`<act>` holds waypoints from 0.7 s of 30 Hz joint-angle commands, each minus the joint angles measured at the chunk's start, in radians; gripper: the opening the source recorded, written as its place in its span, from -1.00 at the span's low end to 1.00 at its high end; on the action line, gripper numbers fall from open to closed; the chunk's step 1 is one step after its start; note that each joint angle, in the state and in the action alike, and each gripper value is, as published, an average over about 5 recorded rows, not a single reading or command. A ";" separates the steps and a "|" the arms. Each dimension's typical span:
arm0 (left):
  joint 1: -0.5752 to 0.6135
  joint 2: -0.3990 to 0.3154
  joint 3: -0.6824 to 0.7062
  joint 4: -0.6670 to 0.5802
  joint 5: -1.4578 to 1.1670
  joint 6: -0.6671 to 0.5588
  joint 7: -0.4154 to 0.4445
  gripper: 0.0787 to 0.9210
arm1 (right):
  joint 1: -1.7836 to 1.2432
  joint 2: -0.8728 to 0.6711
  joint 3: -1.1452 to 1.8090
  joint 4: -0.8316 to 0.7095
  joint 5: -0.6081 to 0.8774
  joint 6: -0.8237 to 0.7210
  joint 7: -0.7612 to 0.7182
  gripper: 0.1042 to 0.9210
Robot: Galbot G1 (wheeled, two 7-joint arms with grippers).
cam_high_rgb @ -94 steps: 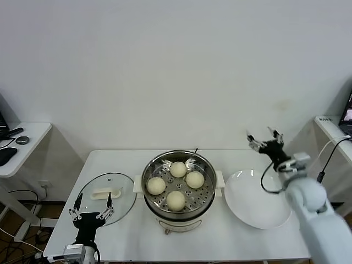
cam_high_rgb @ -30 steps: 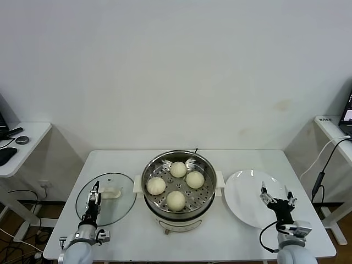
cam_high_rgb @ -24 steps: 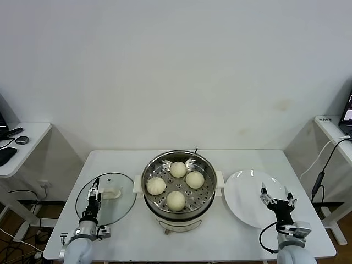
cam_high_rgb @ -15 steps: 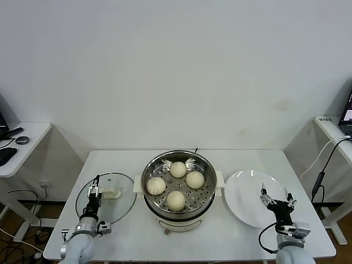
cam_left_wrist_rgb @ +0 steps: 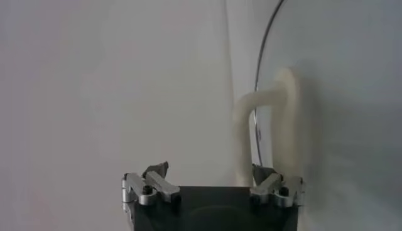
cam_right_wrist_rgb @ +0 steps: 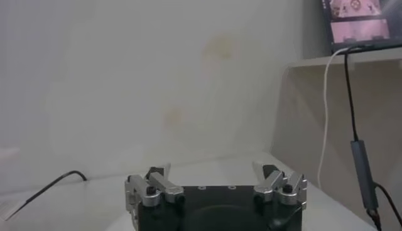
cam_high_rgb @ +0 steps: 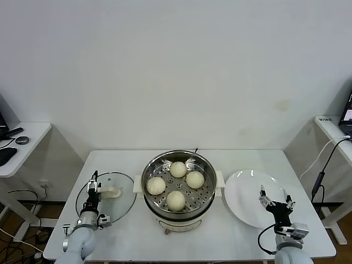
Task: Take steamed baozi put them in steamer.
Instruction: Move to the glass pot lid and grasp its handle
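Note:
Several steamed baozi lie on the perforated tray inside the steamer, among them one at the back, one on the left and one at the front. My left gripper is open, low over the near left part of the glass lid. In the left wrist view its fingers stand apart, and the lid's white handle lies just ahead of one of them. My right gripper is open and holds nothing, at the white plate's near right edge. The right wrist view shows its spread fingers.
The white table carries lid, steamer and plate in a row. A small side table with dark items stands at the far left. A shelf and a hanging cable are at the far right.
The right arm has come down from high at the back right to the plate's near edge. The left gripper has turned and come down toward the lid.

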 commanded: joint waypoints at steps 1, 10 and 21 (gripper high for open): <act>-0.018 0.001 0.004 0.026 -0.050 -0.003 -0.005 0.77 | 0.002 0.003 -0.004 -0.005 -0.003 0.002 -0.001 0.76; -0.005 -0.007 -0.005 0.018 -0.052 -0.002 -0.013 0.39 | -0.002 0.003 -0.009 -0.004 -0.007 0.006 -0.002 0.76; 0.109 -0.022 -0.044 -0.262 -0.072 0.134 0.143 -0.35 | -0.004 -0.001 -0.009 0.010 -0.005 0.002 -0.005 0.76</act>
